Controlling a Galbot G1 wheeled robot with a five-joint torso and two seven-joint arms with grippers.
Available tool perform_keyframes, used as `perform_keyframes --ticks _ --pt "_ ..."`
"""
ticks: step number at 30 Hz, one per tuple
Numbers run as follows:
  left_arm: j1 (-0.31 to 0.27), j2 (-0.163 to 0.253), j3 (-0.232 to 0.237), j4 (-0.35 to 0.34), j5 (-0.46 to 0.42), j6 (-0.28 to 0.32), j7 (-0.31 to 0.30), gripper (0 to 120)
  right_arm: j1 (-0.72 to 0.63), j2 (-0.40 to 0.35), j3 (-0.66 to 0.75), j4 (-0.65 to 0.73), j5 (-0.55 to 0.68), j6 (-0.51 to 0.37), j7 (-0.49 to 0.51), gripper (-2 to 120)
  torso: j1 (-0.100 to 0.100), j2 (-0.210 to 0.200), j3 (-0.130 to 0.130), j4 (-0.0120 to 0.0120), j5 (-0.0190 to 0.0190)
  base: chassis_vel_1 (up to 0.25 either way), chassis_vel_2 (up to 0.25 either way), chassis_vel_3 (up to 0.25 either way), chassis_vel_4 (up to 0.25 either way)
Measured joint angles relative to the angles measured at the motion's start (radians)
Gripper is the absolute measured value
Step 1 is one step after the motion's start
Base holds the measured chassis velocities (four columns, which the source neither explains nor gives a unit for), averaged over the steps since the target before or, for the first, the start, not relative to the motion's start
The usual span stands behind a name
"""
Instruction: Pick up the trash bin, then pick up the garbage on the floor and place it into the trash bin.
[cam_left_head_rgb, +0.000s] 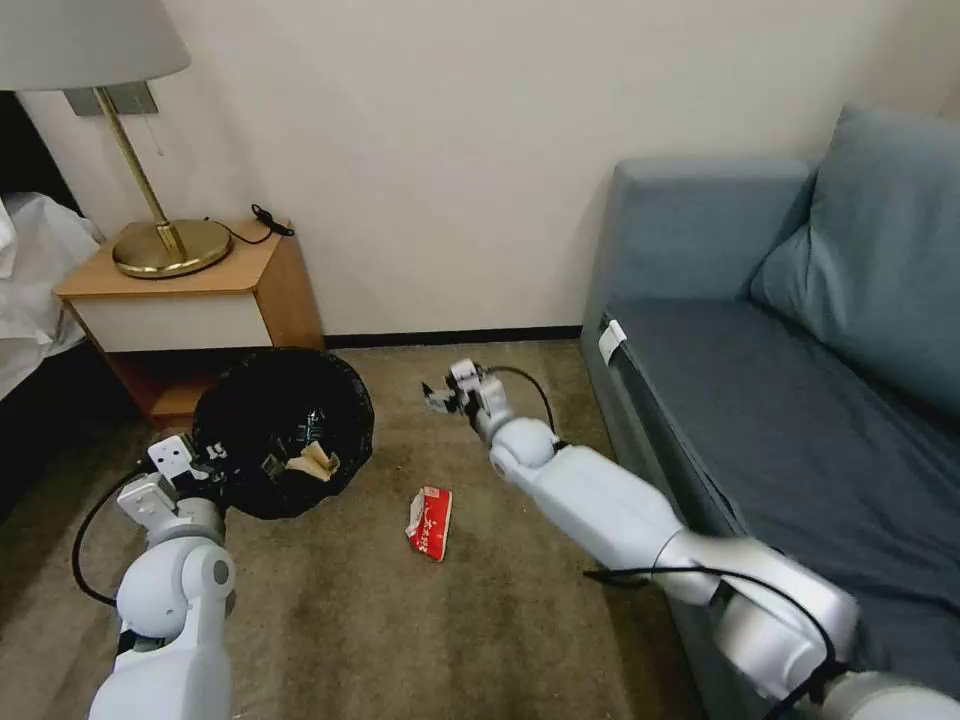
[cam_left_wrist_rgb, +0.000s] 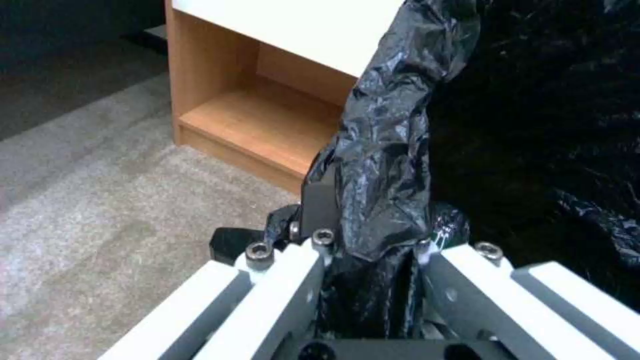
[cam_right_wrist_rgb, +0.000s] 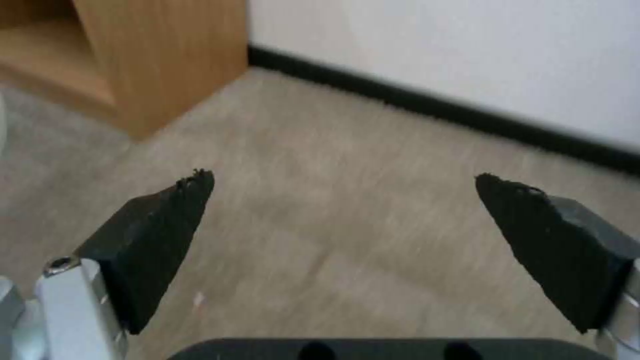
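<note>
The trash bin (cam_left_head_rgb: 283, 430) is tilted with its mouth facing me, its black bag overhanging the rim. My left gripper (cam_left_head_rgb: 205, 462) is shut on the near rim; in the left wrist view the gripper (cam_left_wrist_rgb: 373, 235) pinches the crinkly black bag (cam_left_wrist_rgb: 393, 140). Crumpled brown paper (cam_left_head_rgb: 316, 461) lies inside the bin. A red-and-white wrapper (cam_left_head_rgb: 430, 522) lies on the carpet to the right of the bin. My right gripper (cam_left_head_rgb: 440, 396) hovers open above the carpet beyond the wrapper. In the right wrist view there is bare carpet between its fingers (cam_right_wrist_rgb: 167, 220).
A wooden nightstand (cam_left_head_rgb: 200, 290) with a brass lamp (cam_left_head_rgb: 170, 245) stands behind the bin against the wall. A blue-grey sofa (cam_left_head_rgb: 800, 350) runs along the right side. White bedding (cam_left_head_rgb: 30, 270) hangs at the far left. Carpet lies between bin and sofa.
</note>
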Motion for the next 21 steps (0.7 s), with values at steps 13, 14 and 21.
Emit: perform_keyframes --ticks 13,14,21 --pt "0.018 -0.044 0.017 -0.036 0.048 0.013 -0.014 1 -0.126 0.116 0.136 -0.057 -0.081 -0.063 -0.136 100 0.0 0.0 0.0 0.0001 -0.0002 0.0 0.0 0.0 0.0" --pt "0.023 -0.049 0.018 -0.041 0.054 0.015 -0.015 1 -0.135 0.122 0.146 -0.069 -0.097 -0.068 -0.153 100 0.0 0.0 0.0 0.0 -0.0002 0.0 0.0 0.0 0.0" --pt "0.038 -0.057 0.015 -0.049 0.07 0.015 -0.017 1 -0.151 0.14 0.201 -0.115 -0.156 -0.114 -0.246 100 0.0 0.0 0.0 0.0 -0.0002 0.0 0.0 0.0 0.0"
